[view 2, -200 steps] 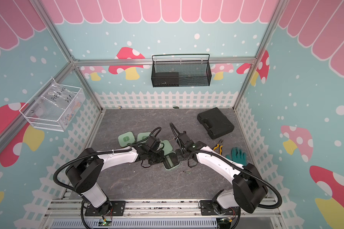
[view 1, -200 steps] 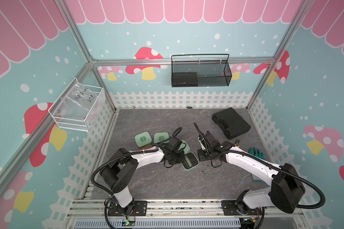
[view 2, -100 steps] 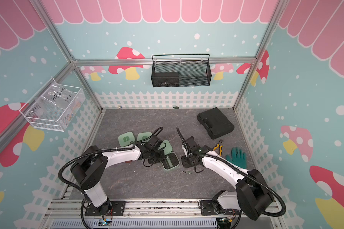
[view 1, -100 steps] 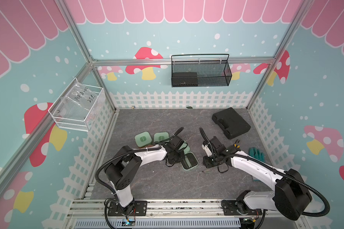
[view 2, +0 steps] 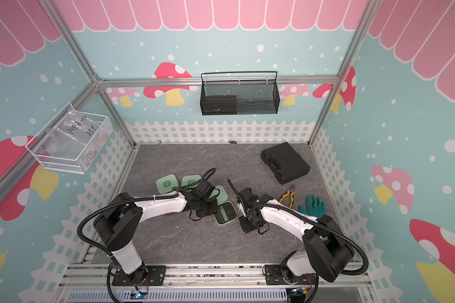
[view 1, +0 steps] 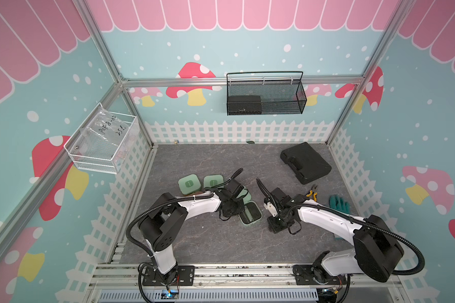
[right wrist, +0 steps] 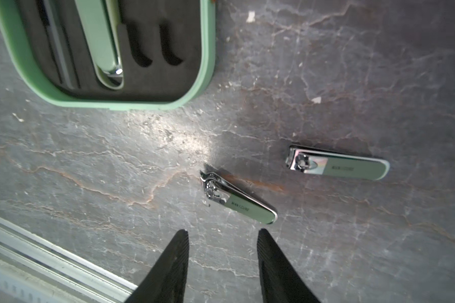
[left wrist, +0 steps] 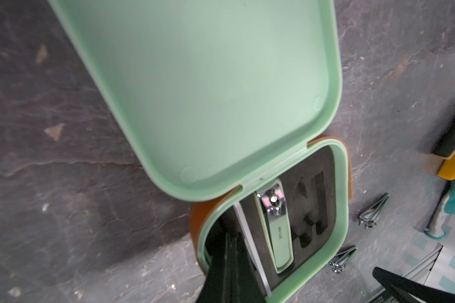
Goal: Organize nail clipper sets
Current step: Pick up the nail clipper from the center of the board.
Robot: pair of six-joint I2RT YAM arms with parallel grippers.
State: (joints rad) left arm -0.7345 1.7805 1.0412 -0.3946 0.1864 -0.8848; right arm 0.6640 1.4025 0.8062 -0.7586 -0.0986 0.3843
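Grey tabletop (right wrist: pixel 90 170) holds open mint case (right wrist: pixel 116 105) and 2 loose clippers (right wrist: pixel 242 203).

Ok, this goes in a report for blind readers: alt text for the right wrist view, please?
The open, empty right claw hovers over the gray table just short of two loose nail clippers, the nearer clipper angled, the farther clipper beyond it. An open mint green case nearby holds a larger clipper in its black insert.

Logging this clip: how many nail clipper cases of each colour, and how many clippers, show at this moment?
Mint green cases: 3 (two shut, one open)
Brown case: 1 (only edges show from under the left arm)
Nail clippers: 3 (one in the open case, two loose beside it)
Total: 7
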